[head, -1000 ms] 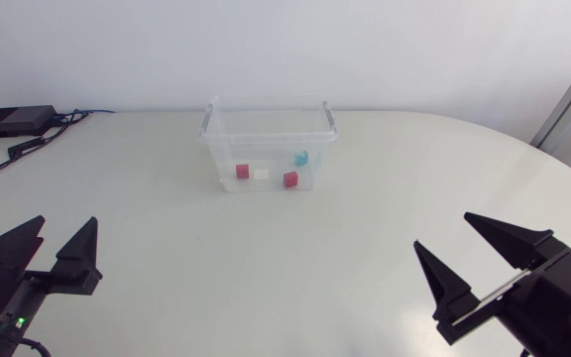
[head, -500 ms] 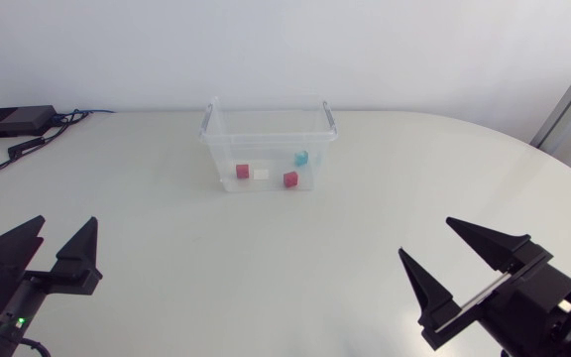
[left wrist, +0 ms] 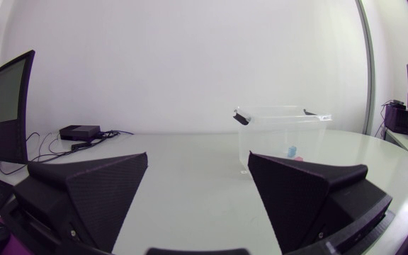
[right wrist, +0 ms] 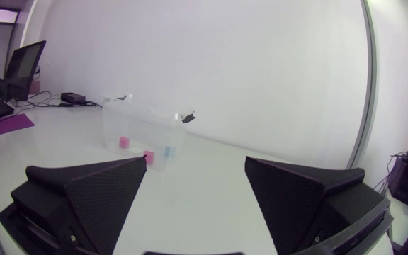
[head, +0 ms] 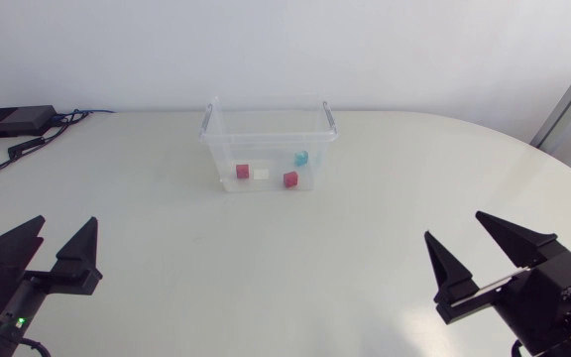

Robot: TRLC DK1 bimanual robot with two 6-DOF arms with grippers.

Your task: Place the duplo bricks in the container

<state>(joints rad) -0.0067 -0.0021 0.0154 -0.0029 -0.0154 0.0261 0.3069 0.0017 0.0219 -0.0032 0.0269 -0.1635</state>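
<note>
Clear plastic open-topped container with grey clip handles (head: 266, 147) stands upright toward the far side of the white rounded surface (head: 167, 268), roughly midway between the two arms.

Four duplo bricks lie on the container floor:
- red square brick (head: 243, 171), nearest the left wall
- white brick (head: 261, 174), just beside the red one; contact between the two cannot be resolved
- second red brick (head: 290, 179), toward the right, near the front wall
- light-blue brick (head: 301, 158), behind the second red one, near the right wall

Left gripper (head: 66, 220) is raised above the near left corner of the surface, fingers spread wide and empty. Right gripper (head: 453, 225) is at the near right corner, fingers likewise wide apart and empty. Both are well apart from the container.

In the left wrist view the container is ahead of the gripper, and the blue brick and a red one show through its wall. In the right wrist view the container is again ahead, with three bricks showing through the wall.

A flat black box (head: 13, 121) with dark cables (head: 28, 145) rests at the far left edge of the surface.
</note>
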